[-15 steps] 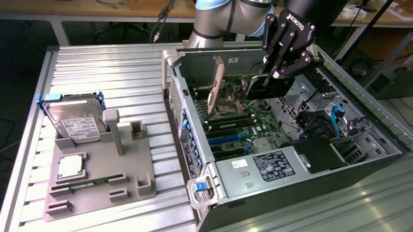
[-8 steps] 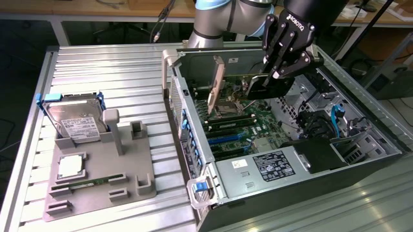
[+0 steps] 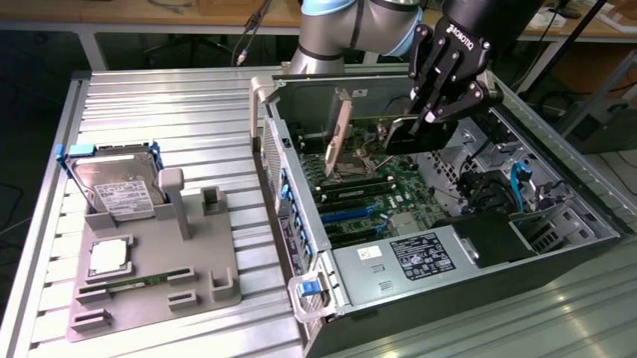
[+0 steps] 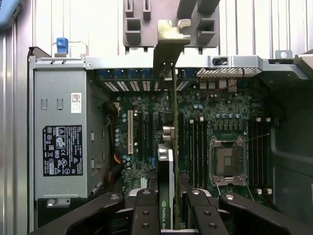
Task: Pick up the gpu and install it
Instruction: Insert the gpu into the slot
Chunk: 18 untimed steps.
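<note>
My gripper (image 3: 434,119) is shut on the gpu (image 3: 383,123), a thin green card with a black fan block (image 3: 413,138) and a gold-coloured end bracket (image 3: 341,123). I hold it on edge inside the open computer case (image 3: 557,246), above the motherboard (image 3: 374,198). In the wrist view the gpu (image 4: 174,122) runs edge-on away from my gripper (image 4: 169,215), with its bracket (image 4: 168,44) at the case's rear wall. The black fingers (image 4: 145,210) clamp the card from both sides. Whether its lower edge touches a slot is hidden.
A grey fixture (image 3: 194,253) on the slatted table holds a hard drive (image 3: 118,186), a processor chip (image 3: 107,257) and a memory stick (image 3: 134,282). Inside the case are the power supply (image 3: 418,257), memory sticks (image 4: 198,142) and a bare processor socket (image 4: 227,159).
</note>
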Motion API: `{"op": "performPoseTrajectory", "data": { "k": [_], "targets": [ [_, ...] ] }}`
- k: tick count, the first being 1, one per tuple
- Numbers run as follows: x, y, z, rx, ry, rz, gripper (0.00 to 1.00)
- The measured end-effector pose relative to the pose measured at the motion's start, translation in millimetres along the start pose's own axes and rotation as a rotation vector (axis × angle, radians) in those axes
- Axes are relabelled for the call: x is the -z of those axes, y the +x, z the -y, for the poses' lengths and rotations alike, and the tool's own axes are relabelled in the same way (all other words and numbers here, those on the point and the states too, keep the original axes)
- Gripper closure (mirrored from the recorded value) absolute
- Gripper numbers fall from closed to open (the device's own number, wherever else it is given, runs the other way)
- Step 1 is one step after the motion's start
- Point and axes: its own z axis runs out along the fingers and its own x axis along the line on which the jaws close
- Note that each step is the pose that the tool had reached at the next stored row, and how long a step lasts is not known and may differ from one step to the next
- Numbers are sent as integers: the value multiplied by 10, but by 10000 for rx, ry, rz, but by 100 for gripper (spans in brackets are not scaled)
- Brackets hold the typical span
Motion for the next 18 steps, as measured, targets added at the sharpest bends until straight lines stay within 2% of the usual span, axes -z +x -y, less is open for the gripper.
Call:
{"op": "performPoseTrajectory", "data": {
  "k": [4,18],
  "targets": [
    [-9,0,36,0,0,-1,73],
    [-68,0,44,0,0,0,73]
  ]
}}
